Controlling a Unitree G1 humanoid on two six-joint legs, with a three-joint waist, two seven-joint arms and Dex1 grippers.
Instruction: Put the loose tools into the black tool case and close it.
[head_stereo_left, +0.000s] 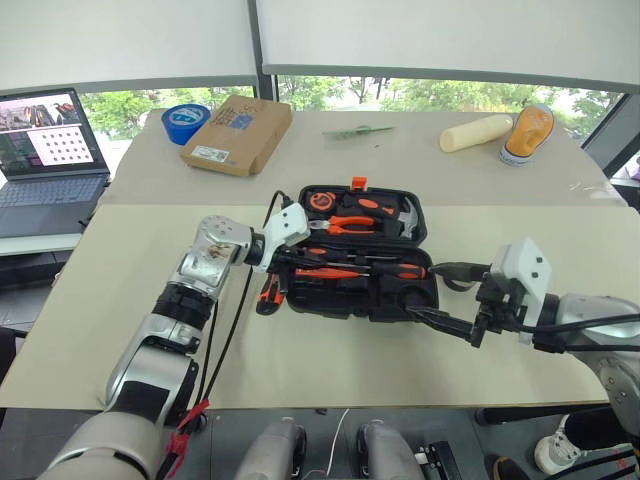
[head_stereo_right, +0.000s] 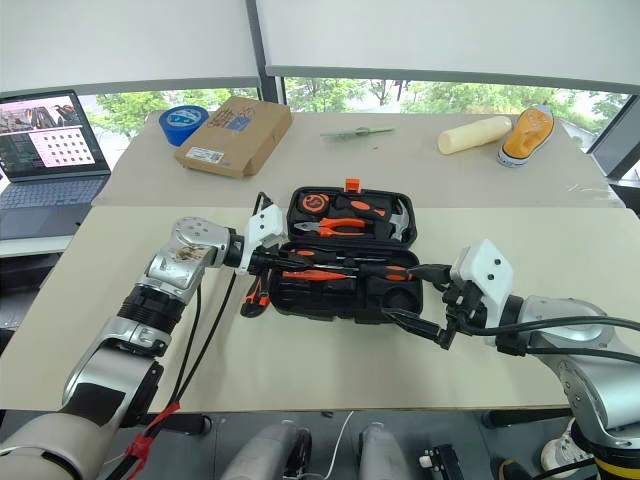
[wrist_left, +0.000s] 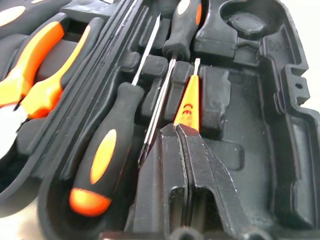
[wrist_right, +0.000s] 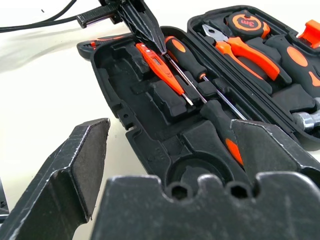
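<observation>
Your left claw (wrist_right: 150, 35) is pinched together on the slim orange tester (wrist_right: 162, 70) over the open case (head_stereo_left: 365, 290), which sits in the middle of the worktop (head_stereo_left: 300, 370). If the tester goes down crooked, it can land on a screwdriver (wrist_right: 192, 60) and the lid will not shut. Your right claw (head_stereo_left: 440, 297), fingers apart at the case's right end, could bump it; a knife (head_stereo_left: 268, 292) waits by its left edge.

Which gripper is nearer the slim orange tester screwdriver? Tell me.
Left. The left gripper has its shut fingers right at the tester screwdriver in the black tool case. The right gripper is open by the case's opposite end.
</observation>
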